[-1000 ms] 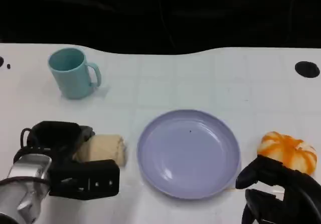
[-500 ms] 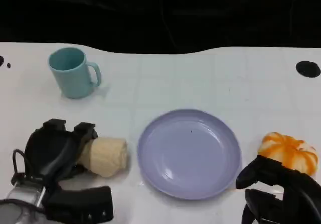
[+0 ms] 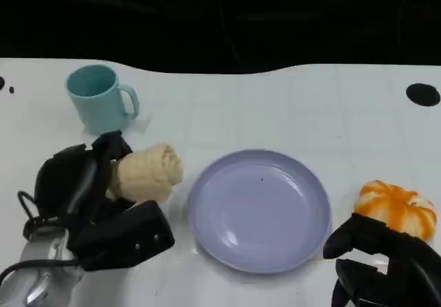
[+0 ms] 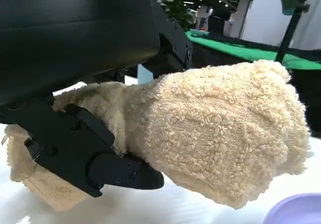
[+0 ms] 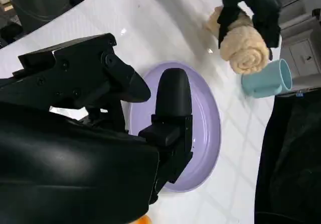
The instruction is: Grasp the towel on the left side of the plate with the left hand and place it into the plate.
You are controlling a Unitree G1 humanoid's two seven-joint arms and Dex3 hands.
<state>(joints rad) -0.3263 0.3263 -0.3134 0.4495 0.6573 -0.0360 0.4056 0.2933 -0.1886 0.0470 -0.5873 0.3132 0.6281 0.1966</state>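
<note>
A rolled cream towel (image 3: 147, 173) is held off the table by my left hand (image 3: 86, 193), just left of the lilac plate (image 3: 259, 210). From the left wrist view the towel (image 4: 220, 133) juts out past black fingers (image 4: 95, 153) wrapped around it, and the plate's rim (image 4: 296, 214) shows at the corner. The right wrist view has the towel (image 5: 242, 42) in the left hand (image 5: 251, 8) beyond the plate (image 5: 205, 128). My right hand (image 3: 382, 266) sits low at the right of the plate, fingers apart, holding nothing.
A teal mug (image 3: 100, 99) stands behind the left hand, also visible as the mug (image 5: 266, 78) in the right wrist view. An orange-and-white pumpkin-like object (image 3: 396, 207) lies right of the plate, close to the right hand. A black round mark (image 3: 422, 94) sits far right.
My left hand has lifted the towel off the table and tilted it up and toward the plate. The right hand has stayed put.
</note>
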